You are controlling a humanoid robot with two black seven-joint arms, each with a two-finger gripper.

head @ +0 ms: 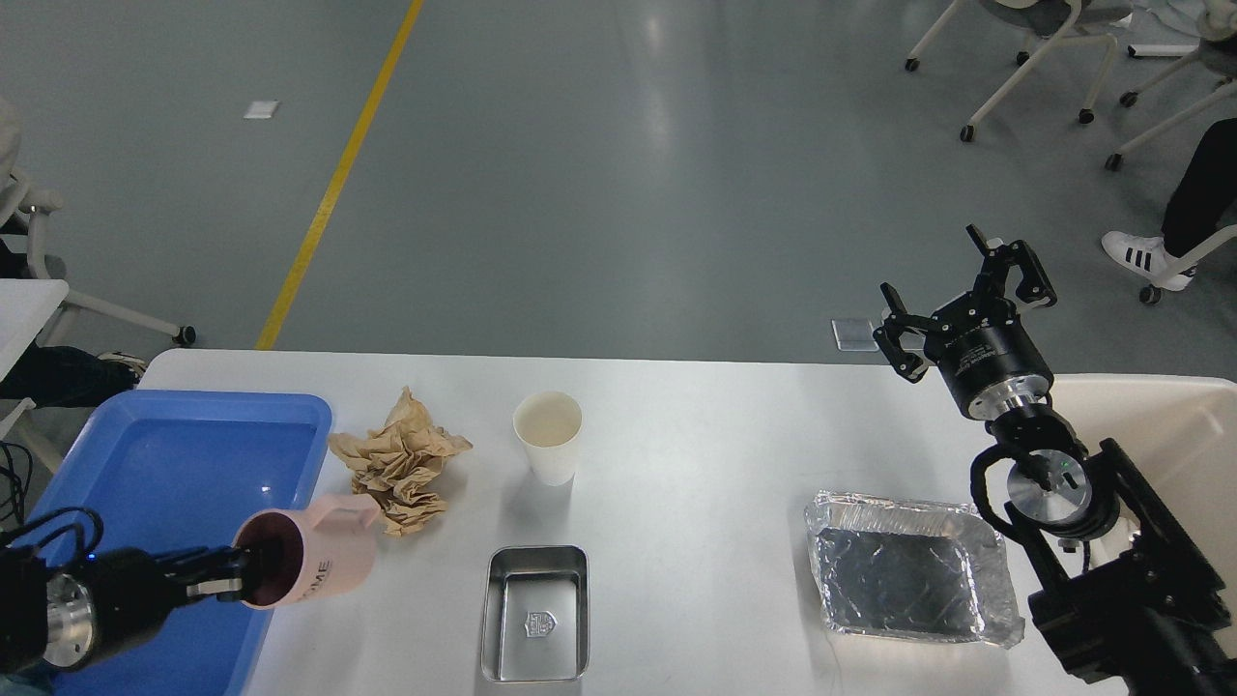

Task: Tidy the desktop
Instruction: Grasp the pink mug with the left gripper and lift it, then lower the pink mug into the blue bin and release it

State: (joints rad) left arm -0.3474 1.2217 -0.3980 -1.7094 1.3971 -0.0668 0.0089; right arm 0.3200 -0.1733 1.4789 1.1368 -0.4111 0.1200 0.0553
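The left gripper [224,578] comes in low from the left, above the near edge of the blue tray [184,454]. Its fingers are closed on the rim of a pink mug [309,564], one inside the mouth and one outside. The mug lies on its side with its mouth towards the gripper, likely because a rim pinch is the easiest hold on something this wide. It hangs right at the tray's right wall, which suggests the mug is meant for the tray.

Just beyond the mug, to the gripper's right, sits a wad of crumpled brown paper [399,464], touching or nearly touching the mug's handle. Further right stands an upright white paper cup [548,435], and nearer than it a small empty steel tin [536,614].

All of these rest on the desktop [715,454], the wide white tabletop between the two arms.

Near the right arm lies an empty foil tray [908,570], below and to the left of the right gripper [962,290]. That gripper is raised above the far right edge of the table, fingers spread wide and holding nothing, probably parked clear of the work. A cream bin [1160,425] sits beside that arm, likely for rubbish such as the paper.
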